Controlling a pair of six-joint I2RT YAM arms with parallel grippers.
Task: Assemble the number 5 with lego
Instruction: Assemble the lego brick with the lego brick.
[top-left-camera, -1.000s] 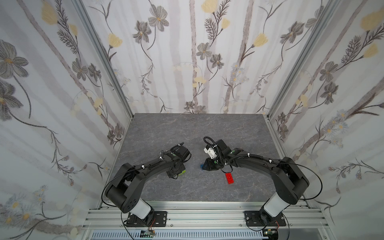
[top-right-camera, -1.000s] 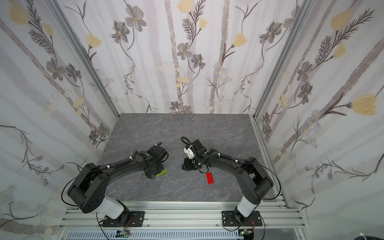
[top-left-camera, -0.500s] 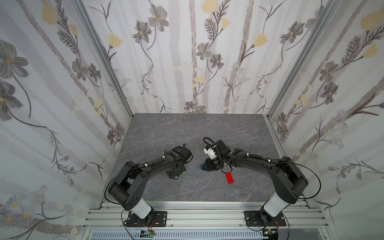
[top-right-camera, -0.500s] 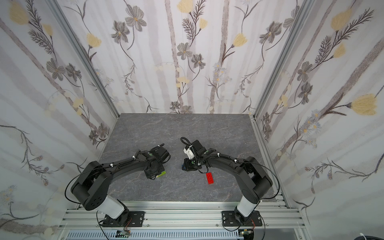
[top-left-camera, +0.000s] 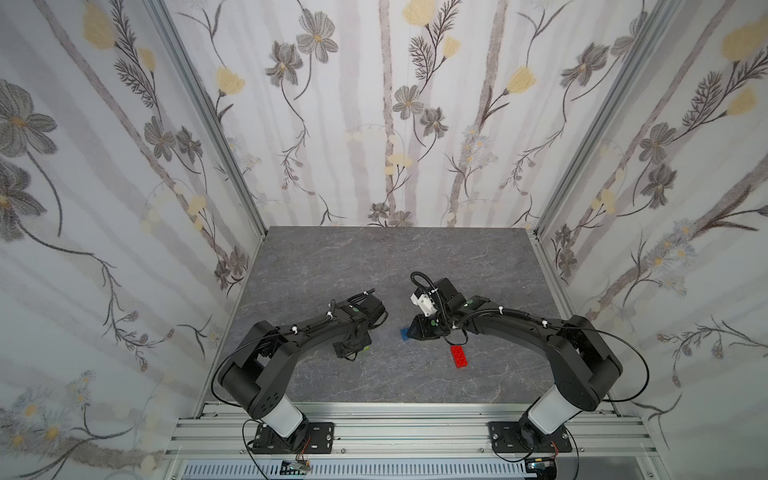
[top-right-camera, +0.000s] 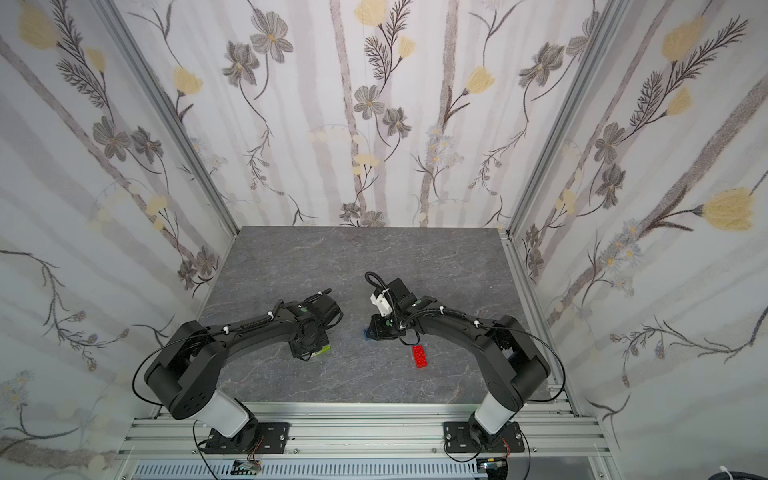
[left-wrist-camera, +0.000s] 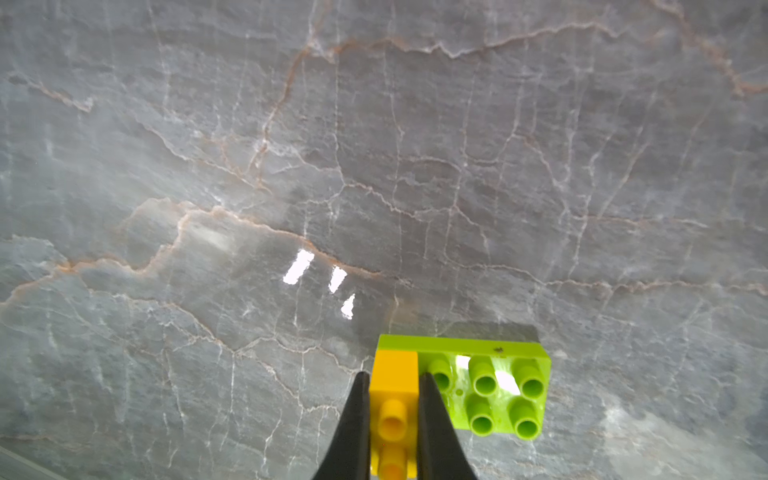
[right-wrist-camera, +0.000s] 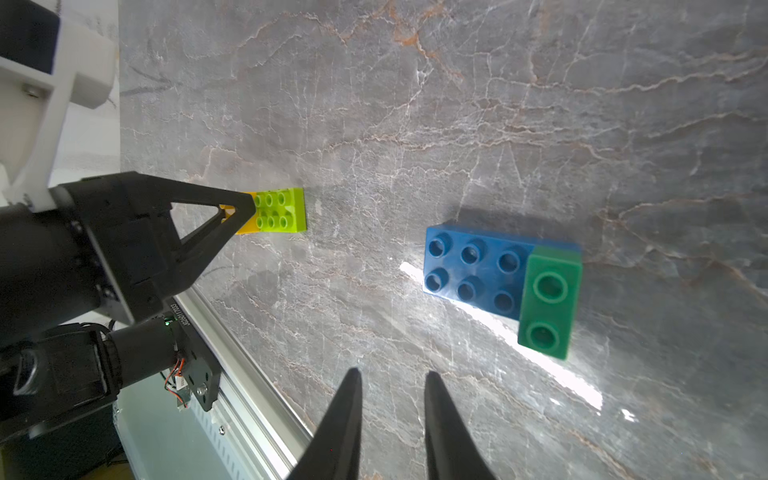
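Note:
My left gripper is shut on a small yellow brick. The yellow brick sits on one end of the lime-green brick, which lies flat on the grey slab; a top view shows it at the gripper's tip. A blue brick lies flat with a dark-green brick on one end. My right gripper hovers beside it, open and empty. A red brick lies alone on the slab, nearer the front than the right gripper.
Flower-patterned walls close in the grey marbled slab on three sides. An aluminium rail with both arm bases runs along the front edge. The left gripper's black fingers show in the right wrist view.
The left arm's elbow has shifted slightly to the right while its gripper stays at the lime-green brick. The right arm has shifted slightly to the right; the red and blue bricks have not moved.

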